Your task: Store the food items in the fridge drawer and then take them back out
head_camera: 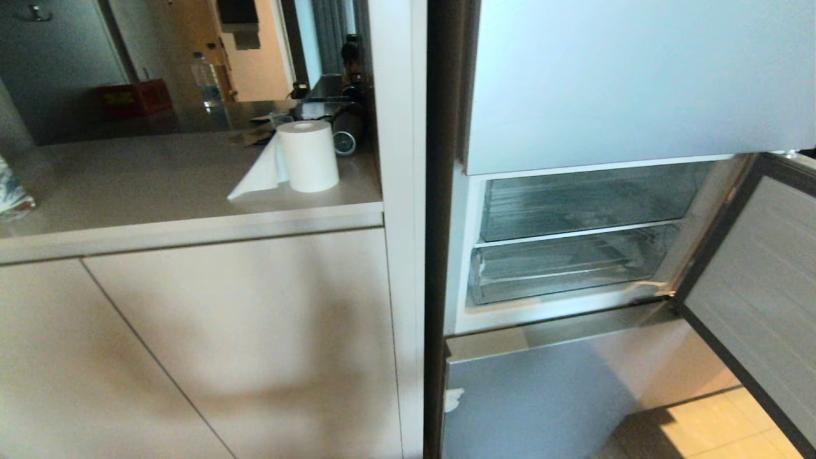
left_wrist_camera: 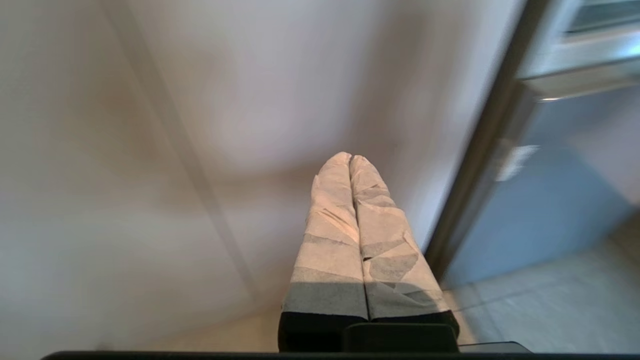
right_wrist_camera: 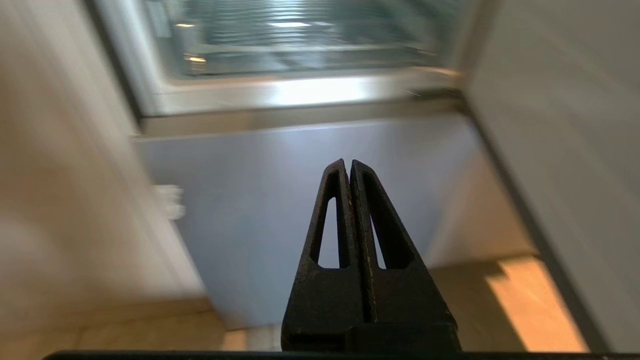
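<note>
The fridge drawer (head_camera: 561, 271) is the lower, shallow clear drawer in the open fridge compartment, with whitish tape at its front left corner. It is pushed in below a deeper clear bin (head_camera: 583, 197). The food items are out of view. Neither gripper shows in the head view. In the left wrist view my left gripper (left_wrist_camera: 350, 158), its fingers wrapped in pale tape, is shut and empty, facing a beige cabinet front. In the right wrist view my right gripper (right_wrist_camera: 348, 162), with black fingers, is shut and empty. It faces the closed lower fridge door (right_wrist_camera: 300, 210), beneath the open compartment (right_wrist_camera: 300, 45).
The compartment's door (head_camera: 752, 287) stands open at the right, over tiled floor (head_camera: 714, 427). Left of the fridge is a counter (head_camera: 159, 191) with a paper towel roll (head_camera: 308, 156), a water bottle (head_camera: 205, 80) and a red box (head_camera: 134, 99) behind. Cabinet fronts (head_camera: 223, 344) lie below.
</note>
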Tool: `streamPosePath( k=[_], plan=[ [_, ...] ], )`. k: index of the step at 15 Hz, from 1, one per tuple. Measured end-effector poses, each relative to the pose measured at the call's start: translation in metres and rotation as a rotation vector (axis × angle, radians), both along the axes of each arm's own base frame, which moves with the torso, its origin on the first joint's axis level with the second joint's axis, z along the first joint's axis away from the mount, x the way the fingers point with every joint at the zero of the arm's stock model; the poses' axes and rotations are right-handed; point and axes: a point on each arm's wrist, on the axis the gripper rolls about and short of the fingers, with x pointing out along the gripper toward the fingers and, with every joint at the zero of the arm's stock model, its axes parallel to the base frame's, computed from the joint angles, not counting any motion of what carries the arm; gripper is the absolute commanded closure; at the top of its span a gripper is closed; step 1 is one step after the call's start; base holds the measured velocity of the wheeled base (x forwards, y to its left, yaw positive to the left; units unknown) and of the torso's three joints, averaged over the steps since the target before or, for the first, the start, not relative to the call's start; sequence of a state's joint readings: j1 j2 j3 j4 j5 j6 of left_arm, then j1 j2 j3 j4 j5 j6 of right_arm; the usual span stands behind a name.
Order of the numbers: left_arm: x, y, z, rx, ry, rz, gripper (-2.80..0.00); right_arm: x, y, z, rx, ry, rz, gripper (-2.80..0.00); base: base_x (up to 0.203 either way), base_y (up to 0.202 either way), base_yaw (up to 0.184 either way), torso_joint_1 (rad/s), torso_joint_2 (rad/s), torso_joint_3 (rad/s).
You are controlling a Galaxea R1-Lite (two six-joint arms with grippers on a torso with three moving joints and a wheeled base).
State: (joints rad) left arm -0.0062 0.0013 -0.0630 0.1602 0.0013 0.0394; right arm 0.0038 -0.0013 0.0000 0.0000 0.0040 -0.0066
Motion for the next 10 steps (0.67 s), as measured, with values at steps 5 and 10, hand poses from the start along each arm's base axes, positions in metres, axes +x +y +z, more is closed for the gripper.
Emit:
streamPosePath(
  k=[5, 10],
  plan=[
    [0.0000, 0.0000, 0.0000, 0.000, 0.000, 0.000, 0.00, 0.0000, 0.0000, 0.0000, 0.001, 0.000, 0.000, 0.00, 0.000, -0.002, 0.068, 0.001, 0.00, 0.001],
    [0.0000, 0.0000, 0.0000, 0.000, 0.000, 0.000, 0.00, 0.0000, 0.0000, 0.0000, 0.001, 0.000, 0.000, 0.00, 0.000, 0.000, 0.000, -0.143, 0.30, 0.154]
  ],
)
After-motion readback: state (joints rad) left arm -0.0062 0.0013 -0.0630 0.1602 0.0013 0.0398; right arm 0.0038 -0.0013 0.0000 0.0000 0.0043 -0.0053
